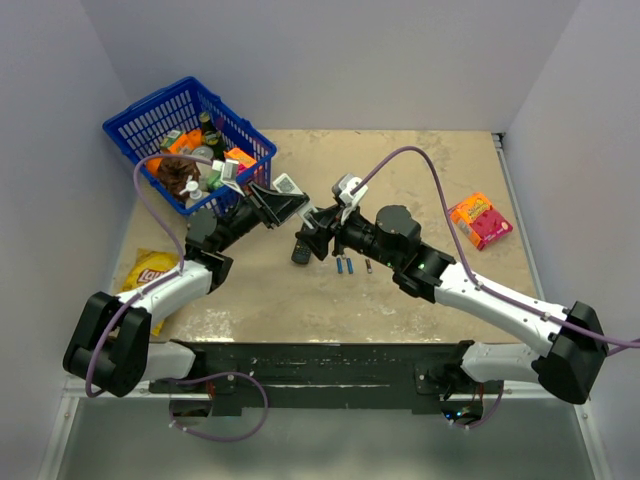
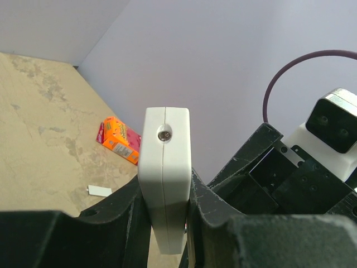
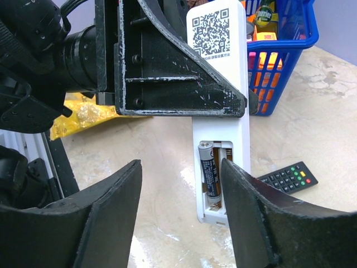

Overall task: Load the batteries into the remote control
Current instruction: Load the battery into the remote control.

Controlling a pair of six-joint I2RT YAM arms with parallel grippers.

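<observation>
Overhead, the left gripper (image 1: 276, 203) is clamped on the white remote control (image 1: 288, 185) and holds it off the tan table (image 1: 420, 170), just in front of the blue basket (image 1: 150, 115) of groceries. The right gripper (image 1: 308, 235) faces it from the other side, close to the remote's near end. A black remote (image 1: 300, 257) lies on the table under the right gripper. Three loose batteries (image 1: 340, 265) lie just right of it, two blue and one dark. An orange snack packet (image 1: 481, 220) sits well apart at the right, and a yellow chip bag (image 1: 148, 272) at the left edge.

From the left wrist, the remote control (image 2: 164, 162) is seen end-on, pinched between the left gripper's (image 2: 165, 226) black fingers (image 2: 120, 215). The right arm's gripper (image 2: 279, 178) is close on the right. Beyond are the orange packet (image 2: 120, 139) and a small white strip (image 2: 100, 191) on the table.

From the right wrist, the remote control (image 3: 218, 120) hangs with its QR-code back facing the camera, its upper part in the left gripper's (image 3: 178, 72) clamp. Its battery bay is open, with one dark battery (image 3: 209, 177) seated in the left slot. The right gripper's (image 3: 181, 218) fingers (image 3: 106, 218) stand apart, the right one in front of the remote's battery bay and the left one off to its left, gripping nothing. The black remote (image 3: 287, 178) lies beyond, with the basket (image 3: 290, 50) behind.
</observation>
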